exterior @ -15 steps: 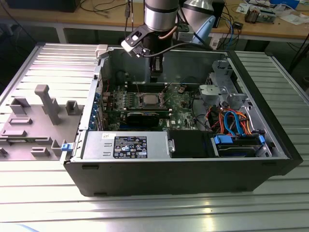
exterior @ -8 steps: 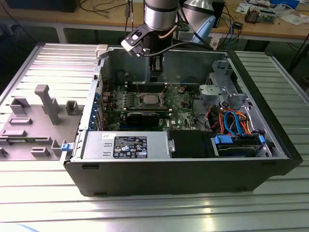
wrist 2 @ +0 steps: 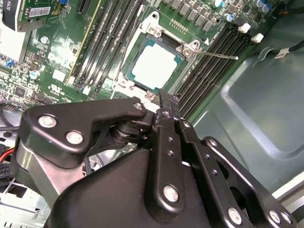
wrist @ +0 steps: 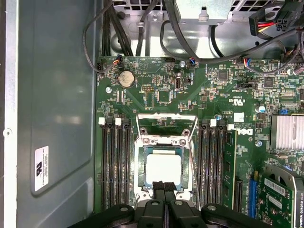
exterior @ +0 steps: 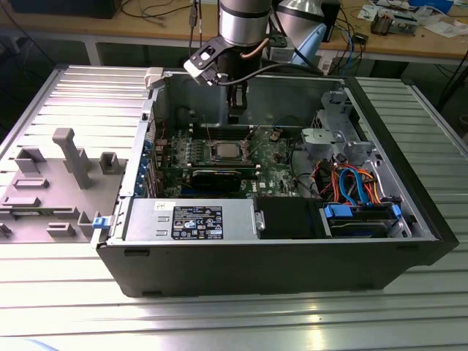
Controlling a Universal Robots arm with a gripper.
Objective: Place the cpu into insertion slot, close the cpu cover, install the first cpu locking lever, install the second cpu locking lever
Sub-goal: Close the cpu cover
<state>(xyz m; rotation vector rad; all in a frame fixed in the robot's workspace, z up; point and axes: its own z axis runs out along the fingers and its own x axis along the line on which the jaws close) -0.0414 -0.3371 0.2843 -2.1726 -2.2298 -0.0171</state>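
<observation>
The gripper (wrist: pixel 164 185), its fingers pressed together, hangs over the cpu (wrist: pixel 164 168), which lies in the insertion slot (wrist: pixel 141 164) directly below the fingertips. The open computer case (exterior: pixel 270 263) rests on a ribbed metal table (exterior: pixel 219 322). A wooden workbench (exterior: pixel 146 29) stands beyond it.

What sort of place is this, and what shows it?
Likely a robotics lab: an opened computer case on a ribbed metal table, a robot arm above it, a cluttered wooden bench behind.

Open computer case (exterior: pixel 278 252) on a ribbed metal table (exterior: pixel 409 307). Inside, a green motherboard (exterior: pixel 276 165) with the cpu (exterior: pixel 224 152) in the insertion slot (exterior: pixel 212 154). Above it, the gripper (exterior: pixel 238 117) of a silver arm (exterior: pixel 245 22). At the exterior view's left, a grey moulded tray (exterior: pixel 88 201).
</observation>
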